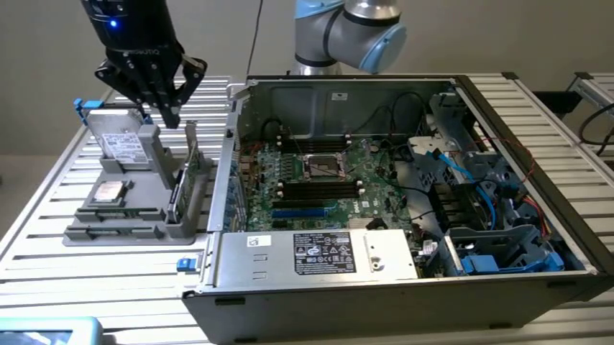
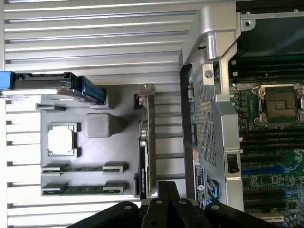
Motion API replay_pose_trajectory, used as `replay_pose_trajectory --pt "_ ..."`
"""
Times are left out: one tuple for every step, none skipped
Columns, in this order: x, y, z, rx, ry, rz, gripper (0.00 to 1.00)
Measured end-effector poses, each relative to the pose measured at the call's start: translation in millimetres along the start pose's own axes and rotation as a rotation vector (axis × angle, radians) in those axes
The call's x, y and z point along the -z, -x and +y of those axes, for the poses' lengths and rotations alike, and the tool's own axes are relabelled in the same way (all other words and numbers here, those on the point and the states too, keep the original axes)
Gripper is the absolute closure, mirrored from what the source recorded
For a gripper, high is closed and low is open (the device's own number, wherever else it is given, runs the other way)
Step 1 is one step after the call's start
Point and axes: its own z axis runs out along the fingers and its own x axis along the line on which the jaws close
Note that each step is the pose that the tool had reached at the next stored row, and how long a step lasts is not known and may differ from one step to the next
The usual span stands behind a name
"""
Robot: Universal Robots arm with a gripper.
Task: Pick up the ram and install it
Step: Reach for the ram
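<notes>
Two ram sticks lie edge-up in the front slots of a grey parts holder (image 1: pixel 177 231), one (image 1: pixel 117 214) (image 2: pixel 83 168) just behind the other (image 1: pixel 111 231) (image 2: pixel 80 189). My gripper (image 1: pixel 171 118) (image 2: pixel 167 186) hovers above the holder's back part, between the upright hard drive and the standing expansion card. Its black fingers are shut with nothing between them. It is well above and behind the ram sticks. The open computer case (image 1: pixel 461 93) lies beside the holder, with the motherboard's memory slots (image 1: pixel 317 190) (image 2: pixel 270 137) exposed.
On the holder stand a silver hard drive (image 1: pixel 123 140) (image 2: pixel 42 86), a processor chip (image 1: pixel 108 192) (image 2: pixel 61 140) and a green expansion card with a metal bracket (image 1: pixel 192 172) (image 2: pixel 145 156). The case wall (image 1: pixel 230 144) rises close to the card. Slatted table (image 1: pixel 96 273) surrounds everything.
</notes>
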Motion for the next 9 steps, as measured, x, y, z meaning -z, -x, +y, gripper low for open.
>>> replay_pose_trajectory --pt "-0.8 -1.9 -0.6 0.000 -0.0001 0.0005 0.89" --pt "-1.6 -4.9 -1.4 0.000 -0.0001 0.0005 0.89" --pt "-2.4 -8.0 -2.1 0.000 -0.0001 0.0006 0.89" --pt "-3.1 -11.2 -2.8 0.000 -0.0003 0.0008 0.89" --pt "-3.9 -14.4 -3.5 0.000 -0.0003 0.0008 0.89" --pt "-4.7 -17.8 -4.4 0.000 -0.0003 0.0009 0.89" --pt "-5.5 -21.2 -5.2 0.000 -0.0004 0.0011 0.89" --pt "-6.2 -24.1 -6.0 0.000 -0.0003 0.0011 0.89" --pt "-6.9 -27.4 -6.9 0.000 -0.0003 0.0014 0.89"
